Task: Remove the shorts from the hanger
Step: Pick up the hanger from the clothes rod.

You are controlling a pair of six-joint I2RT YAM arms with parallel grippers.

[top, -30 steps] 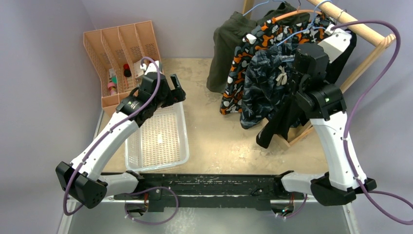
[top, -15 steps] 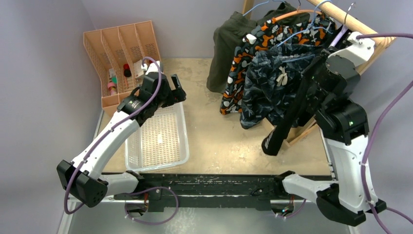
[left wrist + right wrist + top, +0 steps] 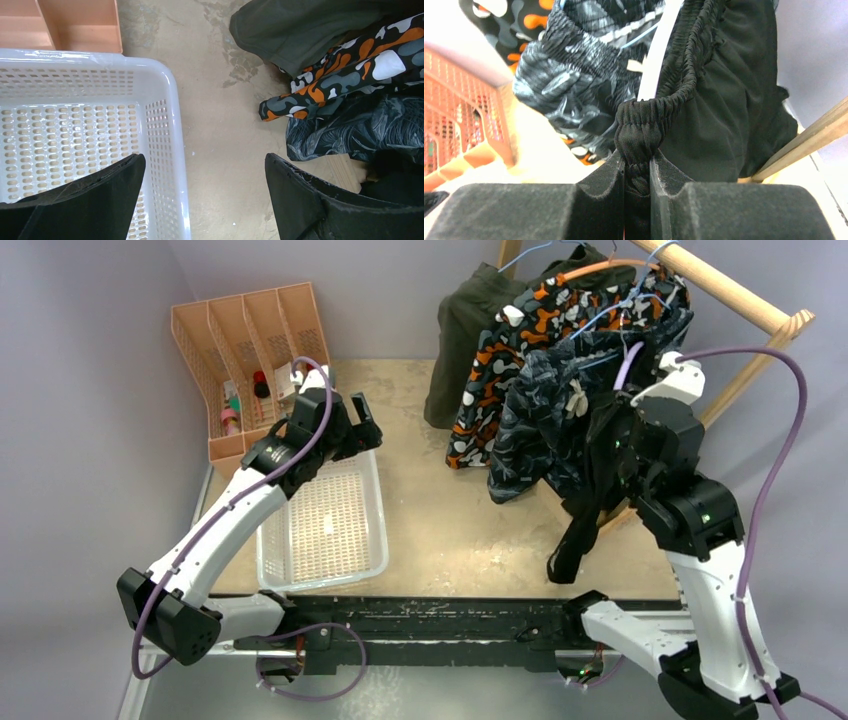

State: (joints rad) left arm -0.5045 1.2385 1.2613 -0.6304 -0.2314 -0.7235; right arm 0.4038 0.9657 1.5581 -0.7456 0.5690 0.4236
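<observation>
The black shorts (image 3: 719, 100) hang under the wooden rail (image 3: 730, 290), just beside the blue-grey camouflage shorts (image 3: 535, 430). Their gathered elastic waistband is bunched and pinched between the nearly closed fingers of the right gripper (image 3: 638, 170). They look light and limp, likelier to stretch than to slip, so that thick waistband seems the surest hold. The right arm stands tall, elbow raised, wrist tucked below the rail. The left gripper (image 3: 205, 200) hovers spread wide and empty, well away from the rail.

no readable text, no labels, brands, numbers or signs on anything
</observation>
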